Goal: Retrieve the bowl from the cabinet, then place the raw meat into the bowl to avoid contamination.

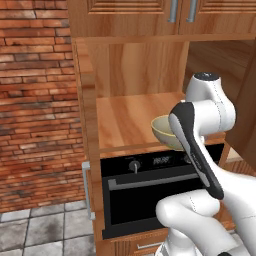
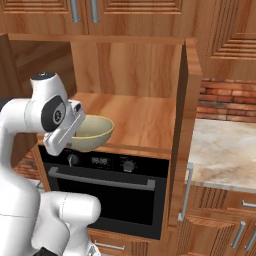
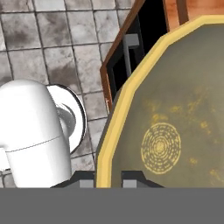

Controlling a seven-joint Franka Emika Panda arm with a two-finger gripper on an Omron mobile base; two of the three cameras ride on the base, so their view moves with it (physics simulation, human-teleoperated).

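1. One step is in hand: carrying the bowl [image 2: 92, 133] out of the cabinet [image 2: 145, 65]. Keep it level, clear the shelf [image 1: 127, 120] edge above the oven [image 2: 107, 192], then swing toward the counter [image 2: 225, 150].
2. Pincer [image 3: 108, 181] is clamped on the bowl's near rim, jaws nearly together; the bowl hangs at the shelf front.

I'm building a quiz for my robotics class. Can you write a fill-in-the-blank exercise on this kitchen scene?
1. The end effector is shut on the rim of the ____.
2. The bowl is at the front edge of the open cabinet shelf, directly above the black built-in ____.
3. In the left base view, the wall beside the cabinet is made of red ____.

Missing words: bowl; oven; brick
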